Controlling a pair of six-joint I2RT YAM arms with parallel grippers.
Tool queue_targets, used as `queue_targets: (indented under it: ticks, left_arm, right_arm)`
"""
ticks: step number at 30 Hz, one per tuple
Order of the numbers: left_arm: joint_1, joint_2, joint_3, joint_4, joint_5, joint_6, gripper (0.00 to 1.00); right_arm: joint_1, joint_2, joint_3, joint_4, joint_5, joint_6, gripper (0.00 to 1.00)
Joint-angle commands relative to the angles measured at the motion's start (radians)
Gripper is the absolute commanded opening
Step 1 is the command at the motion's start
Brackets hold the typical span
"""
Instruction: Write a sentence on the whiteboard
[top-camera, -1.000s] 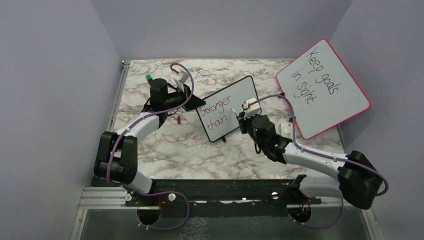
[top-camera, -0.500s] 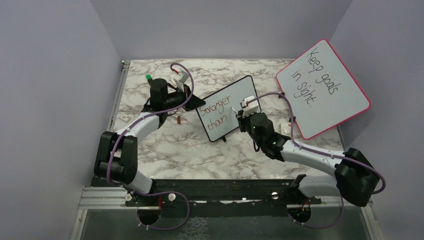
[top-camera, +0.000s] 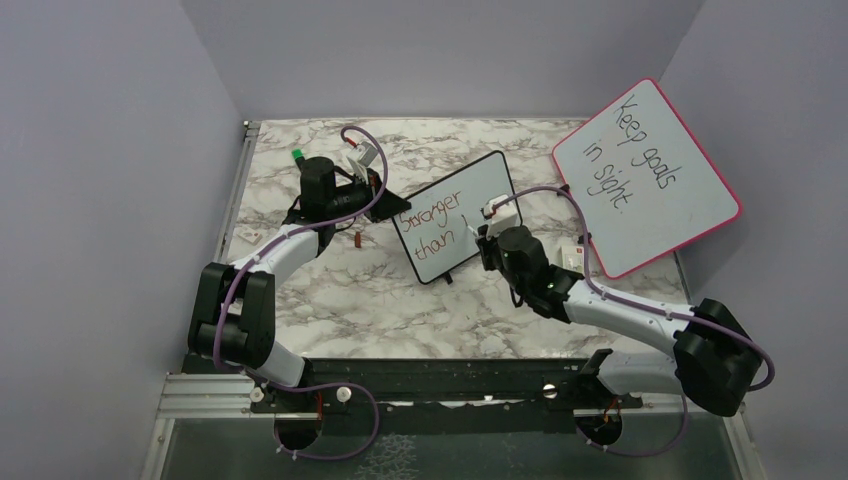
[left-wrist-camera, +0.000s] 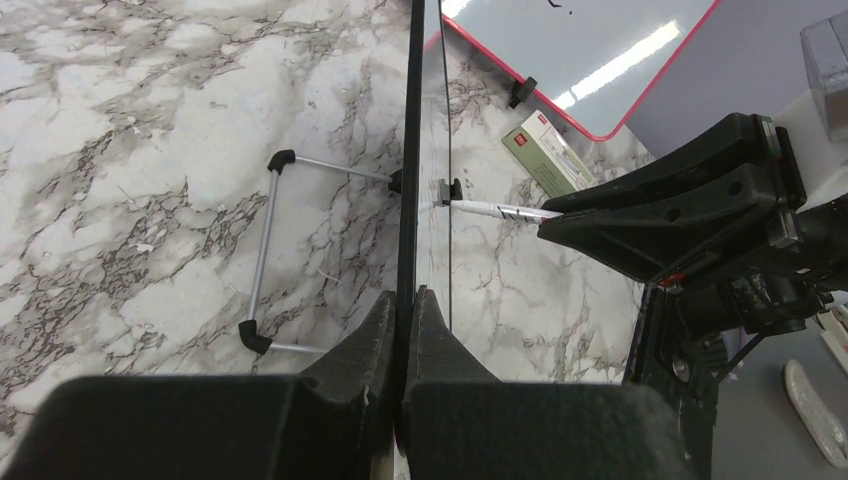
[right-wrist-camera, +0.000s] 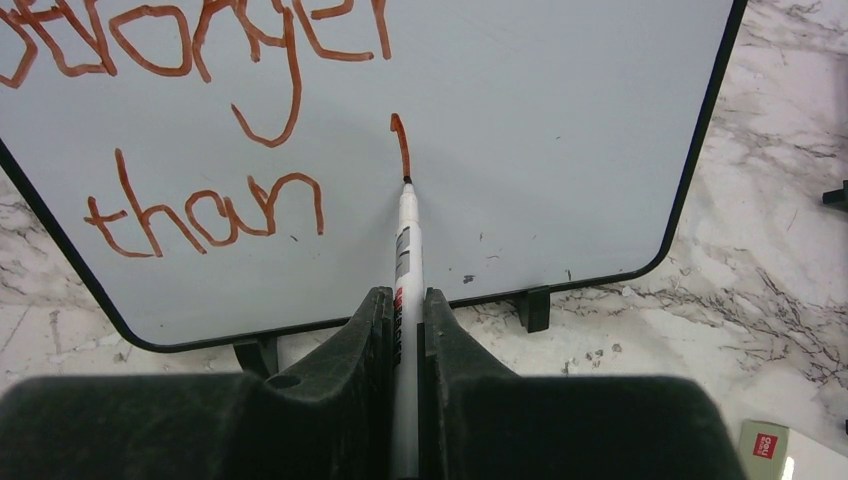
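The whiteboard (top-camera: 470, 195) stands tilted on the marble table, black-framed, seen edge-on in the left wrist view (left-wrist-camera: 410, 150). My left gripper (top-camera: 385, 203) (left-wrist-camera: 405, 298) is shut on the board's left edge. The sentence (right-wrist-camera: 205, 210) reads "Stronger than" in reddish-brown, and a short upright stroke (right-wrist-camera: 400, 140) follows "than". My right gripper (top-camera: 487, 240) (right-wrist-camera: 405, 300) is shut on a white marker (right-wrist-camera: 406, 235) (left-wrist-camera: 495, 210). The marker's tip touches the board at the lower end of that stroke.
A larger pink-framed board (top-camera: 645, 170) with black handwriting leans at the right wall. A small white box (top-camera: 572, 257) (left-wrist-camera: 545, 155) lies on the table by it. A small red cap (top-camera: 358, 239) lies left of the whiteboard. The board's wire stand (left-wrist-camera: 262, 250) rests behind it.
The right gripper has shifted slightly along the board with the marker, and a short upright stroke now stands after "than". The left arm has not moved.
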Motion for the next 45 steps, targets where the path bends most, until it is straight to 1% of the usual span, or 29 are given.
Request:
queue_targets:
  ticks: [1,14,24,45]
  left_arm:
    - [-0.006,0.039,-0.014,-0.114,-0.060,0.061,0.00]
    - [-0.006,0.040,-0.013,-0.127,-0.063,0.070,0.00]
    - [-0.006,0.040,-0.011,-0.132,-0.062,0.071,0.00]
    - [-0.006,0.043,-0.009,-0.134,-0.057,0.074,0.00]
  right_arm:
    - [-0.006,0.009,-0.003,-0.106,-0.054,0.028,0.01]
    - [-0.006,-0.002,-0.011,-0.113,-0.053,0.031,0.01]
    - [-0.007,-0.010,-0.022,-0.013,-0.027,0.023,0.01]
    - [-0.008,-0.001,-0.013,0.076,0.017,-0.001,0.01]
